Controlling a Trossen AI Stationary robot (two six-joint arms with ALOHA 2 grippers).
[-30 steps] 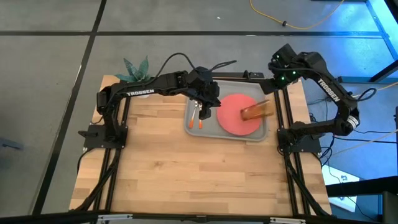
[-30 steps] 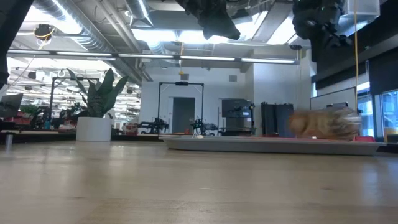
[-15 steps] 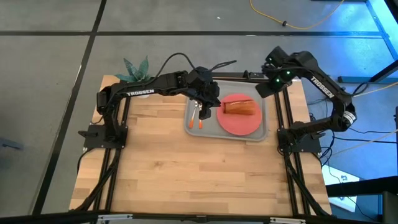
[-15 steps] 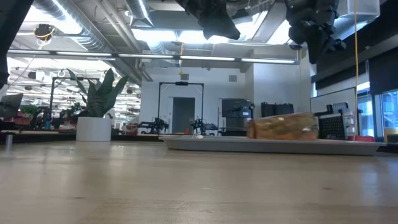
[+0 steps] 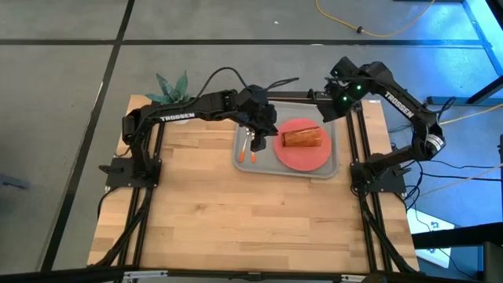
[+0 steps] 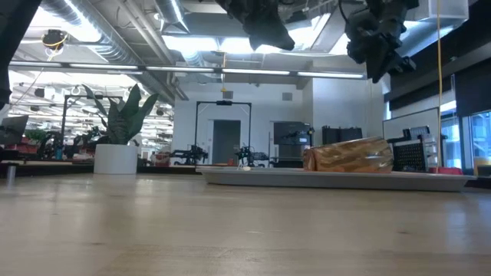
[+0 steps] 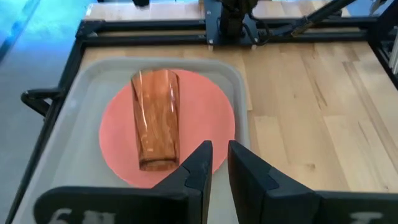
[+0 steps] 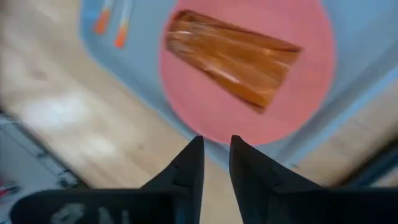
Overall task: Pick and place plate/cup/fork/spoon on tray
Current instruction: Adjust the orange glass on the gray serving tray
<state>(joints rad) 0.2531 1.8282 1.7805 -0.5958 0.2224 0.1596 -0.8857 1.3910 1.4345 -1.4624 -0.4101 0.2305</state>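
Observation:
The amber cup point(image 5: 303, 138) lies on its side on the pink plate point(image 5: 302, 159), which rests flat in the grey tray point(image 5: 239, 162). Two orange-handled utensils point(image 5: 250, 154) lie in the tray's left part; which is the fork and which the spoon I cannot tell. My left gripper point(image 7: 219, 155) hangs open over the tray's left part, above the utensils. My right gripper point(image 8: 216, 149) hangs open above the tray's far right corner, pointing steeply down, with the cup point(image 8: 233, 59) below and ahead of it. Neither gripper has anything between its fingers.
A white pot with a green plant point(image 5: 171, 86) stands at the table's far left corner. The tray's low rim point(image 6: 253, 176) rises a little off the wood. Bare wooden tabletop point(image 5: 236, 220) fills the near half. Black frame rails run along both table sides.
The cup, blurred and tilted at the plate's right edge a second ago, has dropped onto its side and rolled toward the plate's middle, where it lies still. My right gripper has moved toward the table's left, over the tray's far right corner, and tipped more steeply down.

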